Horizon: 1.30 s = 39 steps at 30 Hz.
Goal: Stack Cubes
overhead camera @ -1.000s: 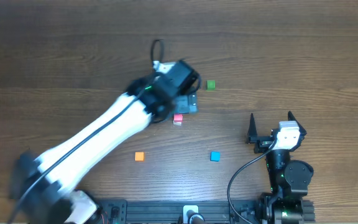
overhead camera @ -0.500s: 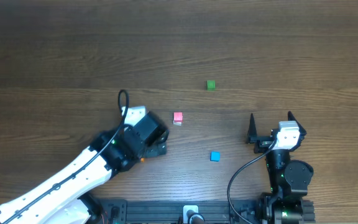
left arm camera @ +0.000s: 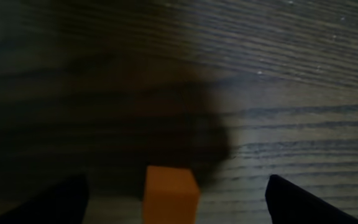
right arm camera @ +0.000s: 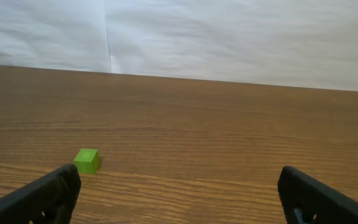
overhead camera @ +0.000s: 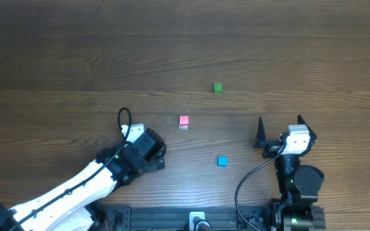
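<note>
Left fingers (left arm camera: 309, 205), apart, straddle an orange cube (left arm camera: 170, 194) the arm (overhead camera: 76, 186) covers from above; right fingers (right arm camera: 42, 196) apart.

My wooden table (overhead camera: 76, 51) is dark brown, streaked with fine darker grain. On it the small cubes are plain, each one colour: a bright green cube (overhead camera: 218, 88), a pink cube (overhead camera: 184, 120), a blue cube (overhead camera: 221, 161) and an orange cube (left arm camera: 170, 193). My left gripper (left arm camera: 178, 205) is black, on a white arm (overhead camera: 76, 189). My right gripper (overhead camera: 279, 123) is black with a white housing (overhead camera: 299, 136). The backdrop (right arm camera: 229, 37) is white.
</note>
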Tool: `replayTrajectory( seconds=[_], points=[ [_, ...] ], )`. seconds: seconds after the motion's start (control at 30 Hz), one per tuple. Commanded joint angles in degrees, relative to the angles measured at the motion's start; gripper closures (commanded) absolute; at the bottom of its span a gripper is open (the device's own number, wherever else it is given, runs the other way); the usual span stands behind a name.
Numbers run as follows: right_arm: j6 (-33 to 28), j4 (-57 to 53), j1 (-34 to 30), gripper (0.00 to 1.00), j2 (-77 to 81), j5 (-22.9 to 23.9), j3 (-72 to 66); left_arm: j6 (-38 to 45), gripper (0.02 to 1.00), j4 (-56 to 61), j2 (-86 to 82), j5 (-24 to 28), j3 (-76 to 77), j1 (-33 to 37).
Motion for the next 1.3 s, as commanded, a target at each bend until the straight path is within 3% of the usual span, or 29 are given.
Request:
replayTrajectory(
  seconds=[0.03, 0.83, 1.13, 1.23, 1.3],
  points=[
    [-0.3, -0.1, -0.4, 0.007, -0.4, -0.6, -0.3, 4.0, 0.134, 2.5, 4.0, 1.5, -0.6, 0.3],
    [-0.3, -0.1, -0.4, 0.009, -0.4, -0.6, -0.3, 6.5, 0.163, 1.6, 6.5, 6.8, 0.1, 0.8],
    [-0.3, -0.1, -0.4, 0.007, -0.4, -0.6, -0.3, 6.5, 0.15, -4.7, 6.2, 7.1, 4.2, 0.8],
    [-0.3, -0.1, -0.4, 0.009, -0.4, -0.6, -0.3, 6.5, 0.187, -4.7, 6.2, 7.1, 4.2, 0.8],
    [-0.3, -0.1, -0.4, 0.007, -0.4, -0.6, -0.3, 6.5, 0.275, -4.7, 6.2, 7.1, 4.2, 0.8]
  ],
)
